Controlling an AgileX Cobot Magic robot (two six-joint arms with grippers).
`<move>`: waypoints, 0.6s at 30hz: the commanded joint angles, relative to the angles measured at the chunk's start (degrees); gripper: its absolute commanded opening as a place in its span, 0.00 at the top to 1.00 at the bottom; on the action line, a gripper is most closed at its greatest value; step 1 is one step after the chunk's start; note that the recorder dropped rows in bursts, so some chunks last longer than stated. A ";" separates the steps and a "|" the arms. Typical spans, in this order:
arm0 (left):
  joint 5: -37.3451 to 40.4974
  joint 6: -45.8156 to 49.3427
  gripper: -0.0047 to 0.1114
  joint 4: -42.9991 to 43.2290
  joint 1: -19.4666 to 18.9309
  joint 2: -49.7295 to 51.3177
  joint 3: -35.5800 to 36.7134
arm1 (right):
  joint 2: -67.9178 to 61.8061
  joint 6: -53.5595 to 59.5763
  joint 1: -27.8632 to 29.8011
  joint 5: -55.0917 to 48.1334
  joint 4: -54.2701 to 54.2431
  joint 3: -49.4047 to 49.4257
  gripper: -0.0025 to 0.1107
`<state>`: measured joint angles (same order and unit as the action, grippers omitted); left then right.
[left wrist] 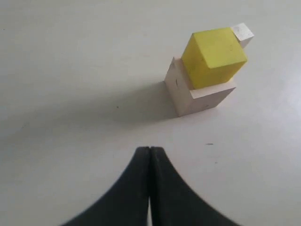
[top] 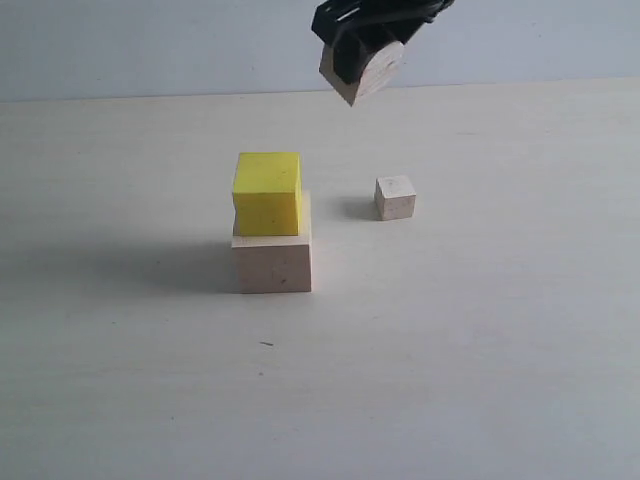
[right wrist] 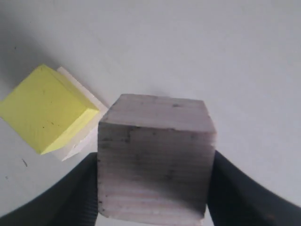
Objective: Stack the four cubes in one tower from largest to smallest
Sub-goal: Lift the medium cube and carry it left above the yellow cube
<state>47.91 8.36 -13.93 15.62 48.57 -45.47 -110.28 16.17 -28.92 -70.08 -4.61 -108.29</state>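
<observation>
The left gripper point(left wrist: 149, 155) is pressed together and empty. The yellow cube point(top: 267, 192) sits on the largest pale cube point(top: 272, 264). Higher and to the right, the right gripper point(top: 360, 55) clamps the grainy cube point(top: 382, 68), tilted, in the air. The smallest cube point(top: 395, 197) lies on the table point(top: 500, 330), slightly further right.

Right pincer point(top: 362, 62) cropped by exterior view's top edge; smallest cube point(left wrist: 243, 33) partly hidden behind yellow cube point(left wrist: 214, 56) in left wrist view.

No text, label, brand, number or sign can be read in any of the three views.
</observation>
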 commanded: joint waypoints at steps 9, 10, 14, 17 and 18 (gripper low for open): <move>4.20 0.55 0.96 -0.36 0.31 0.17 0.19 | 0.37 42.89 -0.07 0.12 -13.43 -1.44 0.98; 4.20 0.55 0.96 -0.36 0.31 0.17 0.19 | 0.37 41.87 -0.07 0.12 -13.44 -1.44 0.98; 4.20 0.55 0.96 -0.36 0.31 0.17 0.19 | 0.37 10.20 -0.07 0.13 -8.65 -1.44 0.98; 3.62 0.45 0.96 -0.36 0.31 0.17 0.19 | 0.37 -13.50 -0.07 0.12 -7.98 -1.44 0.98; 3.34 0.45 0.96 -0.36 0.31 0.17 0.19 | 0.37 -16.97 -0.37 0.12 -8.21 -1.44 0.98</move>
<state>52.32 8.54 -13.93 15.62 48.57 -45.47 -110.28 17.38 -29.02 -70.23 -13.31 -109.20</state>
